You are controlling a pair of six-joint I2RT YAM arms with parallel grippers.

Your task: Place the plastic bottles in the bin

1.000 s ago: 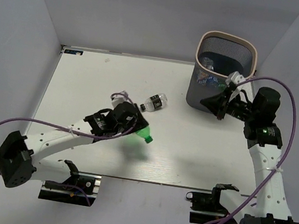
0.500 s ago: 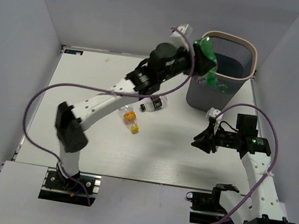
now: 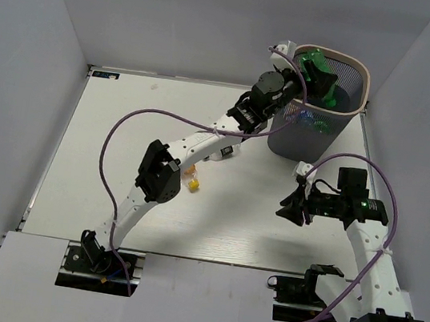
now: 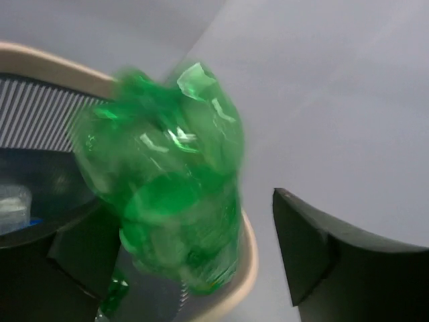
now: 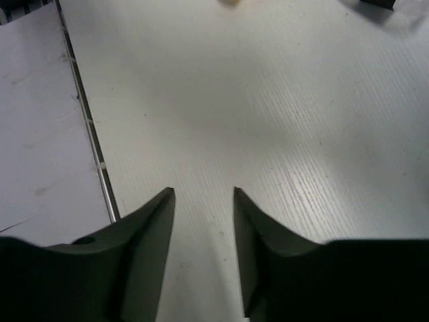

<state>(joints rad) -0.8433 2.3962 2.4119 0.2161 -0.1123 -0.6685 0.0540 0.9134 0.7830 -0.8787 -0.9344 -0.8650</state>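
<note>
Green plastic, crumpled and blurred in the left wrist view: green bottle [image 3: 316, 66] up over the open mouth of the bin [image 3: 282, 143], above the left half of the opening and just inside the beige rim. Flanked by the left gripper [image 4: 188, 221], jaws spread wide, with a strip of grey wall showing between the bottle and the dark finger [image 4: 308, 255] on the right of that view; cannot tell whether the other finger touches the plastic. Left arm [image 3: 194, 138] stretched long and diagonal from the near edge of the table [image 3: 125, 115] to the bin's top, purple cable [image 3: 119, 126] looping off beside it. Down inside the mesh, a blue-labelled bottle [image 4: 15, 201], clear, lying low in the bin and only partly in view. Two more out on the white table: clear bottle [image 3: 227, 151], mostly hidden under the left arm, near the bin's foot; orange bottle [image 3: 192, 180], small, lying just beside the arm's elbow joint and well apart from the bin. Right gripper [image 5: 204, 194] low over bare table on the right side, nearer than the bin and apart from it, tips pointing left; jaws a little apart, only white table surface showing in the gap. Small green light [image 3: 364, 203] lit on the right arm [image 3: 372, 249] behind the wrist. Pale grey walls [image 3: 47, 39] closing in the table on three sides.
</note>
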